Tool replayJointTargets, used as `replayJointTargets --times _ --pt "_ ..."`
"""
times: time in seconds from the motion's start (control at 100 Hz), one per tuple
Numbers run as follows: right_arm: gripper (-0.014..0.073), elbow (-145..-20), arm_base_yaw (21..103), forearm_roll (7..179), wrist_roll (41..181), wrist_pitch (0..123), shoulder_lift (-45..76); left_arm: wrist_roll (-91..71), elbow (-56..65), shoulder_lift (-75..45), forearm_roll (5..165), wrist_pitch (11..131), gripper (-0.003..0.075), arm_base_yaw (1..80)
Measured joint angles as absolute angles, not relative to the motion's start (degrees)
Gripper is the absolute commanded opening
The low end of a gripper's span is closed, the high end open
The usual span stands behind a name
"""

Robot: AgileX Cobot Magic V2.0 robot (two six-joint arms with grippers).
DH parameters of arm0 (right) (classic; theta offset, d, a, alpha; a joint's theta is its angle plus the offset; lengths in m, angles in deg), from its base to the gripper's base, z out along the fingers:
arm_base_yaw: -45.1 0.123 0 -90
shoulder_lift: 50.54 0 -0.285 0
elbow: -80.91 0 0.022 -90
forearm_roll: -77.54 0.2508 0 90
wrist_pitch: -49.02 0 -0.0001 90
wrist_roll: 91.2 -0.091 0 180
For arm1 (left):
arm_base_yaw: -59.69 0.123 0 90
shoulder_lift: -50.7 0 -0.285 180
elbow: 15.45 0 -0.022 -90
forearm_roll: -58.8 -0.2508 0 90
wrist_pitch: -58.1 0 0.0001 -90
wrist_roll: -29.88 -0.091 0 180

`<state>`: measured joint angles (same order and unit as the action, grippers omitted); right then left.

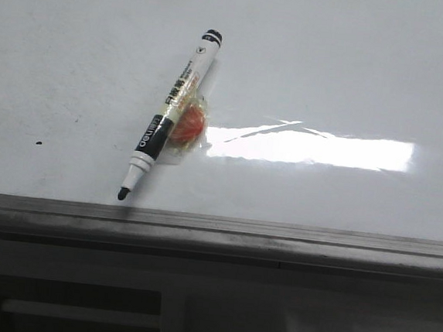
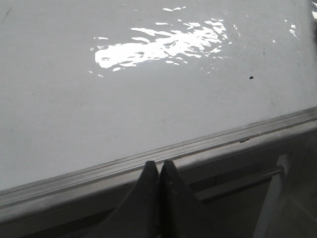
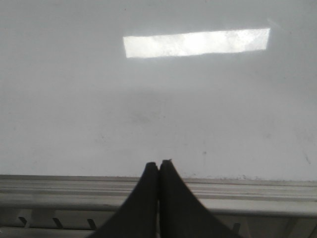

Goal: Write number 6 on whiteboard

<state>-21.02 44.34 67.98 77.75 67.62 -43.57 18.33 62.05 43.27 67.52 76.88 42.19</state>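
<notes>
Grippers: left gripper [image 2: 158, 166] and right gripper [image 3: 158, 165] both pinched together, empty, over the whiteboard's [image 1: 353, 76] grey near frame. Board glossy white, faintly smudged, unmarked; uncapped marker [image 1: 167, 118] lies diagonally beyond.

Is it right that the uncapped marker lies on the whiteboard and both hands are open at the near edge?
Not quite. In the wrist views the left hand and right hand are shut, not open. The uncapped marker does lie on the whiteboard.
</notes>
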Motion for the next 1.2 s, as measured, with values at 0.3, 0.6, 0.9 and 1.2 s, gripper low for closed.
replayJointTargets --times 0.3,0.6,0.9,1.2 --pt "-0.0065 -21.0 44.3 68.0 77.8 67.6 -43.6 18.4 62.0 43.3 67.5 76.9 -0.0019 42.2" --pt "-0.0065 -21.0 44.3 68.0 77.8 67.6 -43.6 18.4 62.0 43.3 67.5 76.9 -0.0019 42.2" --pt "-0.0065 -21.0 44.3 68.0 77.8 67.6 -43.6 18.4 62.0 43.3 67.5 76.9 -0.0019 42.2" --pt "-0.0065 -21.0 44.3 70.2 77.8 53.5 -43.6 18.4 62.0 43.3 87.9 73.6 -0.0019 42.2"
